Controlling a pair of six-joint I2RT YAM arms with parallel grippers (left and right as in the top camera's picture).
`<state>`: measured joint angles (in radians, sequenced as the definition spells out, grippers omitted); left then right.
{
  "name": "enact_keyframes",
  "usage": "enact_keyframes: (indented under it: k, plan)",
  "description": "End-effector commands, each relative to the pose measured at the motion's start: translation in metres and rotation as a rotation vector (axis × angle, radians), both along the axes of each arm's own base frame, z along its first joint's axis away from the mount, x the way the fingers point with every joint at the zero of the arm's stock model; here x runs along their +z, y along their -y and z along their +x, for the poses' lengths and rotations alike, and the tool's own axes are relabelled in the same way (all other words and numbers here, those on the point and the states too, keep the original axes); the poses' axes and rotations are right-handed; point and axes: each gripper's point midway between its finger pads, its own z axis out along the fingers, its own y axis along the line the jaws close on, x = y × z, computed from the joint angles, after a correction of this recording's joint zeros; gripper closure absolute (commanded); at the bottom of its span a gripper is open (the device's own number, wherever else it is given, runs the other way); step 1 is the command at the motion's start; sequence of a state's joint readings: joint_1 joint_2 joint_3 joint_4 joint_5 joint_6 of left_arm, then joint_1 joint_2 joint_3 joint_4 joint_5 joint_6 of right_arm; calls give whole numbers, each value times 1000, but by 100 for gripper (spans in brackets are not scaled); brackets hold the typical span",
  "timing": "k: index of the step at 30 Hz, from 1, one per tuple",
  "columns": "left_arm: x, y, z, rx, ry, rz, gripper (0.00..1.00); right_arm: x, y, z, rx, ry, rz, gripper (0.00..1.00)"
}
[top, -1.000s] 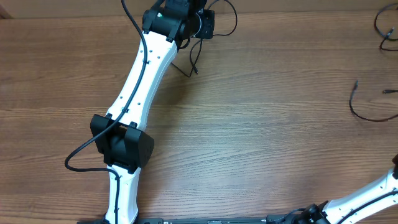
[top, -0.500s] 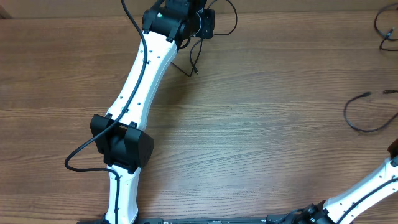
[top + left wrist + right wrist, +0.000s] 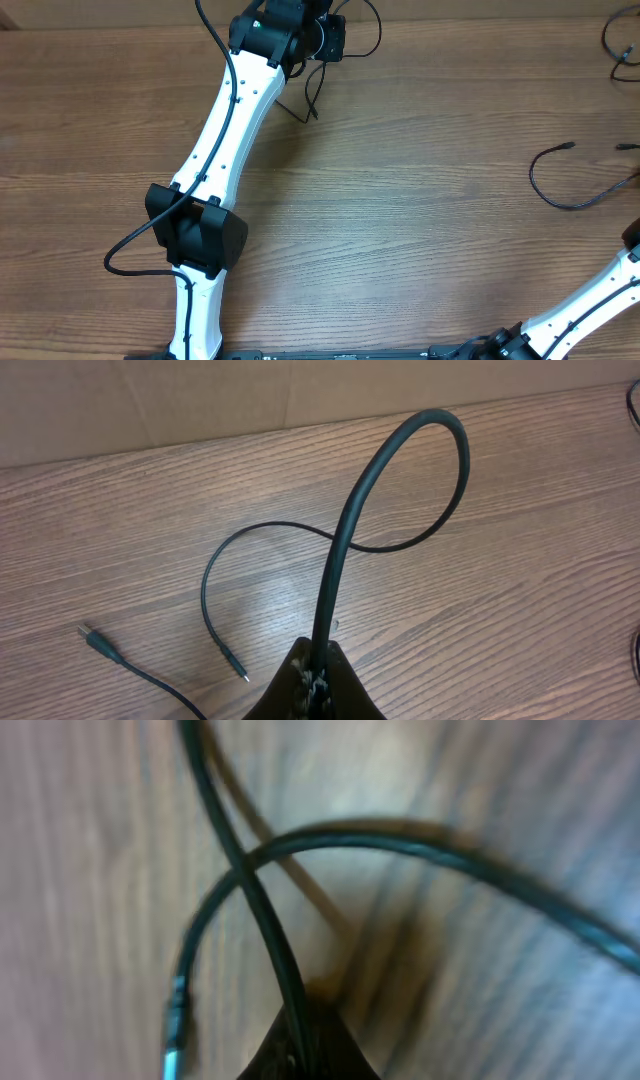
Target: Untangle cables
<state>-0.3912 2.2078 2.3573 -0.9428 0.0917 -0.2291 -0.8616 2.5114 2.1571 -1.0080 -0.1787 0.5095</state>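
Observation:
My left gripper (image 3: pixel 325 42) at the far edge of the table is shut on a black cable (image 3: pixel 345 530) that rises from the jaws (image 3: pixel 320 678) in a tall loop. The cable's far part, with a small plug end, lies on the wood, and another plug (image 3: pixel 95 641) lies at the left. My right gripper (image 3: pixel 300 1045) is shut on a second black cable (image 3: pixel 250 890), blurred, whose plug end (image 3: pixel 176 1020) hangs at the left. In the overhead view this cable (image 3: pixel 545 192) curves across the right side of the table, and the right gripper is almost off the right edge.
Another black cord (image 3: pixel 615 40) lies at the far right corner, and a loose plug end (image 3: pixel 628 148) lies near the right edge. The left arm (image 3: pixel 225 130) stretches diagonally across the table's left half. A cardboard wall (image 3: pixel 200 400) stands behind the table.
The cable on the right has slid leftward across the table, its loop widening, as the right arm moved. The left arm and its cable have not moved.

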Motion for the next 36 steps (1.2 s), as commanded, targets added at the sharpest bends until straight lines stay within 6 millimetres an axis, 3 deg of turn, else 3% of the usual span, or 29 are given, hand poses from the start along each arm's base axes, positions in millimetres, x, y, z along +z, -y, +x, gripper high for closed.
enact_keyframes:
  k: [1,2,4,5,6,7,12,18,21,24,29,32,36]
  plan:
    - [22,-2,-1,-9,56,5,96,30,-9,21,51,126,20,96]
    - [22,-2,-2,-9,54,6,96,38,-10,25,59,154,22,96]
    - [21,-2,-2,-9,50,8,96,54,-12,32,69,200,21,80]
    - [21,-2,-3,-9,47,10,96,62,-12,33,64,216,15,59]
    - [20,-3,-3,-9,43,11,96,69,-11,34,52,224,10,17]
    - [19,-3,-4,-12,40,15,96,74,-11,34,53,231,2,2]
    - [15,-5,-8,-40,31,48,96,108,-12,33,59,267,-42,3]
    - [14,-6,-8,-44,32,57,96,180,-20,35,83,353,-145,8]
    - [15,-8,-6,-39,38,54,95,219,-38,32,107,385,-179,7]
    - [15,-11,-4,-31,40,60,95,241,-63,33,164,391,-192,5]
    - [17,-11,-2,-27,50,57,94,236,-123,48,368,332,-168,3]
    - [18,-12,-1,-25,55,54,96,214,-176,58,567,242,-138,0]
    - [23,-9,3,-27,81,41,96,183,-213,62,737,74,-177,0]
